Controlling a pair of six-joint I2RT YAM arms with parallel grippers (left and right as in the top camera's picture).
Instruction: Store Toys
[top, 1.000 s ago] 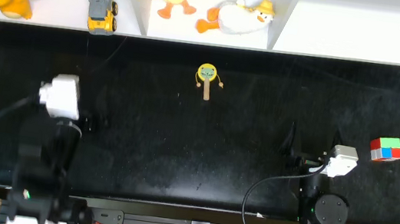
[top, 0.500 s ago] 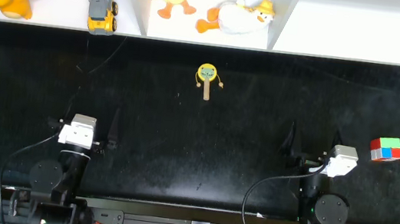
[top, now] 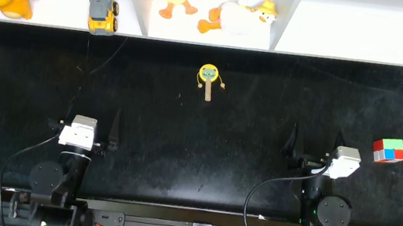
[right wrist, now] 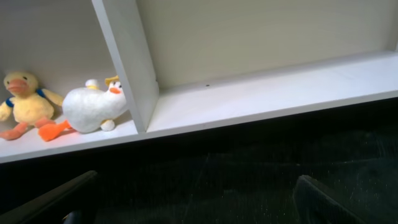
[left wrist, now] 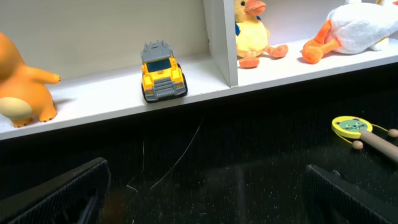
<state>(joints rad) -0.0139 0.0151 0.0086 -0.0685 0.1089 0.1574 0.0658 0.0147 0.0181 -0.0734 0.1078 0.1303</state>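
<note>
Jaws of both arms apart and empty, rattle toy [top: 209,76] well ahead, midway between them.

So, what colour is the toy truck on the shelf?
The truck is yellow and grey; left wrist view shows it best.

Broad open mat [top: 182,142], rattle [top: 208,77] at centre back, cube [top: 388,150] far right.

Black, perhaps felt-covered table [top: 181,149], white divided shelf [top: 367,41] behind
</note>
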